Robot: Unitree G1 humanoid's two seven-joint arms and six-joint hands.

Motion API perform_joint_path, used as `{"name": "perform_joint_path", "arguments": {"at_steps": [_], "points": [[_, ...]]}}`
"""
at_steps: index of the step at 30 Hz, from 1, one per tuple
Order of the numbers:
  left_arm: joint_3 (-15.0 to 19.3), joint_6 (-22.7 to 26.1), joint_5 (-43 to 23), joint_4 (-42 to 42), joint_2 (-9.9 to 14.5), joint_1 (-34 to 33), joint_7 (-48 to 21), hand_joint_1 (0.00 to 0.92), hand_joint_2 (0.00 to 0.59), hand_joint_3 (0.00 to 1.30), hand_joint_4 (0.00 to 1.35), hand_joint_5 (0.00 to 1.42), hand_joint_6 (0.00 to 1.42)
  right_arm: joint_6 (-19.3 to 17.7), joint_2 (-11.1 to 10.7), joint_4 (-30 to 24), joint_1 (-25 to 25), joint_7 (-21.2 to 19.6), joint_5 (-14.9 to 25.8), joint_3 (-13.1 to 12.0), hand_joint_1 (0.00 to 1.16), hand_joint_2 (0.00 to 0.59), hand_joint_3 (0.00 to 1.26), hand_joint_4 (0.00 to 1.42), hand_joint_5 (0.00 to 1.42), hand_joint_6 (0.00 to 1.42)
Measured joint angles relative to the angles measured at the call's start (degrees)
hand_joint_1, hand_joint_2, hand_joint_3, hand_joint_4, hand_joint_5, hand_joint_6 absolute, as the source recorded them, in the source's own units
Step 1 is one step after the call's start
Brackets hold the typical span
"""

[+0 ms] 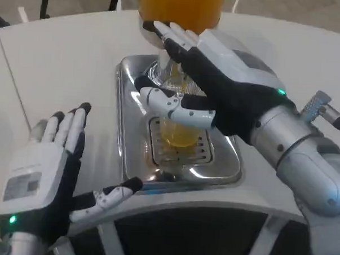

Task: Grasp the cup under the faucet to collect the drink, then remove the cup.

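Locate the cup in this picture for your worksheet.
In the head view, the cup stands at centre on the metal drip tray, below the orange dispenser, under the open right hand.

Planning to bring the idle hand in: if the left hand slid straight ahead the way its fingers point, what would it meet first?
Probably nothing: the left hand points up along bare white table, left of the steel drip tray. Depth is uncertain.

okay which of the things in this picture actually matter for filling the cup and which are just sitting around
Part of the job:
cup, holding orange drink
right robot hand, open above the cup
drink dispenser
metal drip tray

Just there:
left robot hand, open, held above the white table
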Motion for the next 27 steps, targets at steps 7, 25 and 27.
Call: {"name": "perform_joint_path", "arguments": {"at_steps": [7,25,27], "points": [[-2.1,-0.3,-2.8,3.5,-2.5,-5.1,1.0,0.322,0.068,0.0,0.0,0.0,0.0,1.2,1.2,-0.6,-0.4,2.8,-4.1,0.9,0.29,0.485,0.05,0.0,0.0,0.05],[-4.9,-0.6,-6.9,11.6,-6.5,-12.5,3.1,0.35,0.058,0.0,0.0,0.0,0.0,-2.5,3.4,1.3,0.2,4.4,-9.0,0.7,0.36,0.495,0.06,0.0,0.0,0.05],[-4.9,-0.7,-6.9,12.4,-6.5,-13.0,3.2,0.35,0.058,0.0,0.0,0.0,0.0,-2.8,3.6,1.4,0.4,4.4,-9.1,0.3,0.36,0.496,0.06,0.0,0.0,0.05]]}}
